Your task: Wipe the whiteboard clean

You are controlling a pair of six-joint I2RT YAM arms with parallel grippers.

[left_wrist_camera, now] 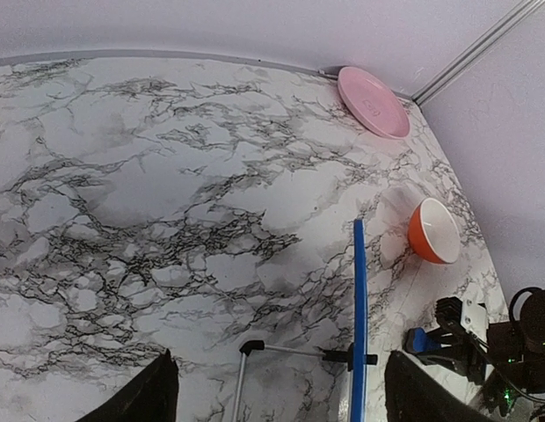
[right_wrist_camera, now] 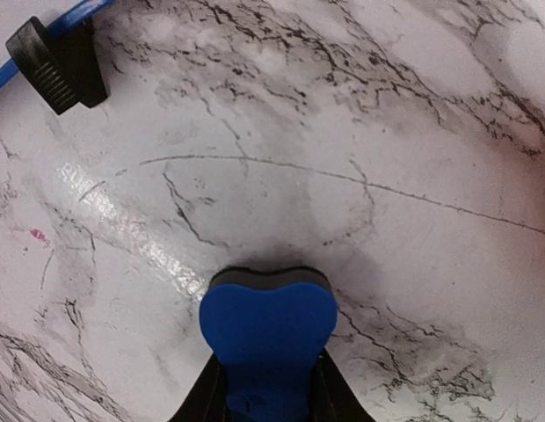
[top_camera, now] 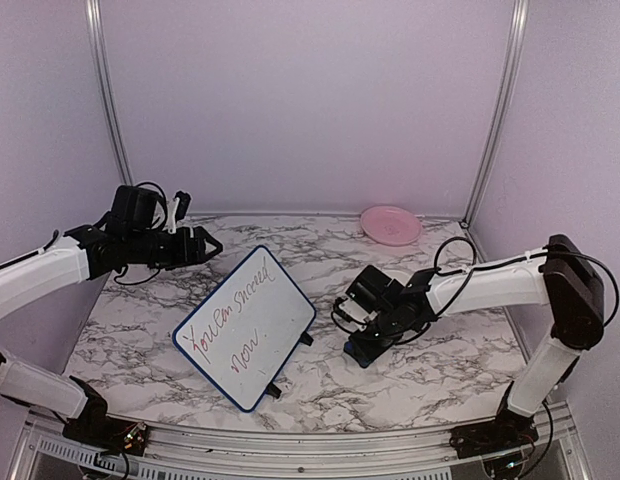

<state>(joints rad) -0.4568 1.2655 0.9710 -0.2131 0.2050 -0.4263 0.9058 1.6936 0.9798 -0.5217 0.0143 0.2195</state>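
The whiteboard point(top_camera: 245, 330) stands tilted on its small black feet in the middle of the marble table, with red handwriting across it. My left gripper point(top_camera: 205, 245) hovers open just behind its upper left edge. In the left wrist view the board shows edge-on as a blue line point(left_wrist_camera: 359, 316) between my spread fingers point(left_wrist_camera: 149, 396), untouched, with its wire stand point(left_wrist_camera: 255, 347) behind it. My right gripper point(top_camera: 365, 335) is low on the table to the right of the board, shut on a blue eraser point(right_wrist_camera: 268, 338) that is squeezed between the fingers. One black foot point(right_wrist_camera: 57, 66) of the board shows at the top left of the right wrist view.
A pink plate point(top_camera: 391, 224) lies at the back right against the wall. An orange bowl point(left_wrist_camera: 433, 230) sits behind the right arm. Purple walls with metal posts close in the table on three sides.
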